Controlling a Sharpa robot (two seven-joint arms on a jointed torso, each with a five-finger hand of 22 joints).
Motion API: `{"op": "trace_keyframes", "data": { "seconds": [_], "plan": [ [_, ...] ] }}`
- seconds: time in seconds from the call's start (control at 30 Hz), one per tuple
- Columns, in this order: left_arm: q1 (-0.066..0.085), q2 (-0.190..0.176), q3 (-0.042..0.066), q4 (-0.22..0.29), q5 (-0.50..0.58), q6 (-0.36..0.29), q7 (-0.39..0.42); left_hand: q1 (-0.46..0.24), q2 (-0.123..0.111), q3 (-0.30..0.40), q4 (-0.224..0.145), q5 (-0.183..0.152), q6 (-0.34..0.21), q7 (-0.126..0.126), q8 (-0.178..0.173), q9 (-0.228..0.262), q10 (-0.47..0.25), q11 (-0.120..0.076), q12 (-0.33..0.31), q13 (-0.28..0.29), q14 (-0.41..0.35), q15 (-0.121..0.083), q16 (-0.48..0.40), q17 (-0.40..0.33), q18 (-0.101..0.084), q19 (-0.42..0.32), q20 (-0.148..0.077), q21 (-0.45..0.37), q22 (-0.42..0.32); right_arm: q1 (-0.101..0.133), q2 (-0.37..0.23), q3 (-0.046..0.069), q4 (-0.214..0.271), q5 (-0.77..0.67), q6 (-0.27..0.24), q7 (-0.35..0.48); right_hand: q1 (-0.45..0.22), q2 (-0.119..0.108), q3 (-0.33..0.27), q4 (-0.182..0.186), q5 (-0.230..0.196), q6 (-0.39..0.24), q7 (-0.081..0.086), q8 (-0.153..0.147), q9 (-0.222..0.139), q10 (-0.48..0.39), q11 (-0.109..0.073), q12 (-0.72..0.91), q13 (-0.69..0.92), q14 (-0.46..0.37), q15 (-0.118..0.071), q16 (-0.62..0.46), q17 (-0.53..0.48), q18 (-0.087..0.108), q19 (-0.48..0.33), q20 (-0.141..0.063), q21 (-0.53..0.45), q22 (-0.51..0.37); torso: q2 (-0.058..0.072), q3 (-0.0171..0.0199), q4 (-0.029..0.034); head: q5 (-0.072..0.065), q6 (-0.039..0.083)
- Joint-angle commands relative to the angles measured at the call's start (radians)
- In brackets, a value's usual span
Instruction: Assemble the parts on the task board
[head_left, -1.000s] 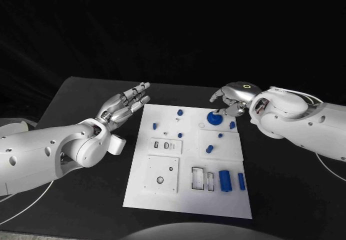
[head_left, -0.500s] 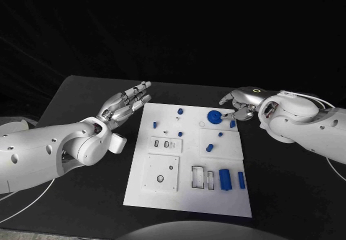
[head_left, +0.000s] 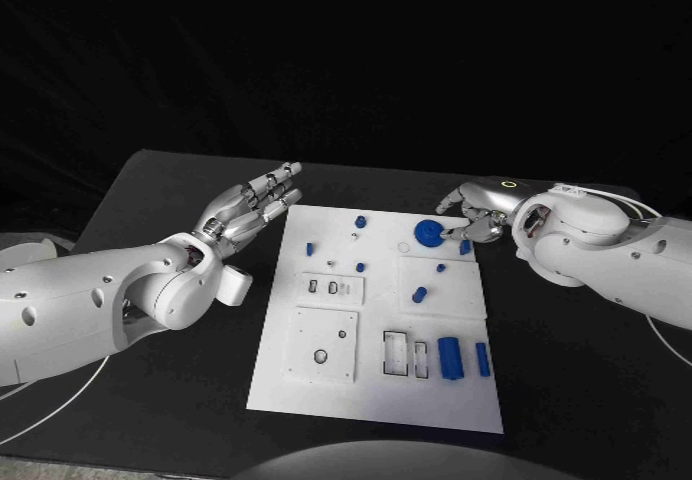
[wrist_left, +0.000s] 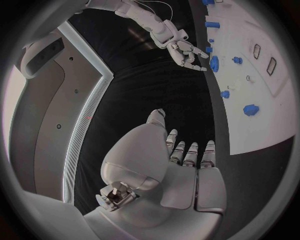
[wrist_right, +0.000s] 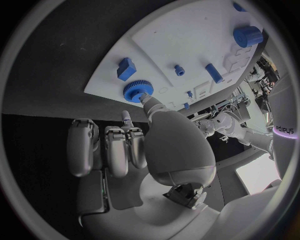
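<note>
The white task board (head_left: 372, 395) lies in the middle of the table. A blue gear (head_left: 428, 233) sits near its far right corner. My right hand (head_left: 482, 214) hovers just right of the gear, one fingertip (head_left: 453, 233) at its rim. In the right wrist view the thumb tip (wrist_right: 147, 103) touches the gear (wrist_right: 137, 90) while the other fingers (wrist_right: 107, 145) hold nothing. My left hand (head_left: 254, 205) floats beside the board's far left corner, fingers stretched out and empty; its palm (wrist_left: 181, 170) faces the board (wrist_left: 262, 125). The right hand (wrist_left: 185, 51) is beside the gear (wrist_left: 214, 63).
Small blue parts stand on the board's far half (head_left: 361, 223) (head_left: 307, 249) (head_left: 464, 248) (head_left: 420, 296). A blue cylinder (head_left: 450, 360) and a blue bar (head_left: 483, 361) lie near the right front, beside empty slots (head_left: 394, 355). Black table surrounds the board.
My right hand has drawn back to the right, off the top of the blue gear, which stays on the board. The left hand has not moved.
</note>
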Motion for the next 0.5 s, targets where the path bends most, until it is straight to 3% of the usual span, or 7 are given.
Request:
{"op": "trace_keyframes", "data": {
  "seconds": [0.03, 0.5],
  "plan": [
    [0.000, 0.003, 0.000, -0.001, 0.001, 0.025, 0.006, 0.007, 0.000, 0.004, 0.001, 0.005, 0.002, 0.001, 0.005, 0.001, -0.002, 0.005, -0.002, 0.001, 0.000, 0.009, -0.004, -0.002, 0.010, -0.001, 0.006, 0.003, 0.002, -0.004, 0.008, 0.000, -0.007, -0.003, 0.001, 0.005, 0.010, 0.001, 0.000, -0.008, 0.006, 0.013, -0.001, 0.007, 0.003, 0.110, -0.004, 0.004, 0.263, 0.106, -0.007, 0.003, 0.263, -0.019, 0.004, -0.003, 0.003, 0.085, 0.001, 0.0005, -0.0004, -0.002, 0.000],
    [0.000, 0.005, 0.000, -0.005, 0.001, 0.034, 0.000, 0.007, -0.001, 0.004, 0.000, 0.007, 0.002, 0.001, 0.005, 0.000, -0.002, 0.006, -0.002, 0.001, 0.000, 0.010, -0.004, -0.002, 0.010, -0.001, 0.007, 0.004, 0.002, -0.015, 0.039, 0.000, -0.033, -0.003, -0.007, 0.021, 0.010, -0.001, 0.000, -0.012, -0.007, 0.033, -0.002, 0.017, 0.010, 0.110, -0.006, 0.004, 0.263, 0.106, -0.008, 0.003, 0.263, -0.019, 0.004, -0.004, 0.002, 0.087, 0.001, 0.0010, -0.0002, -0.002, -0.006]
  ]
}}
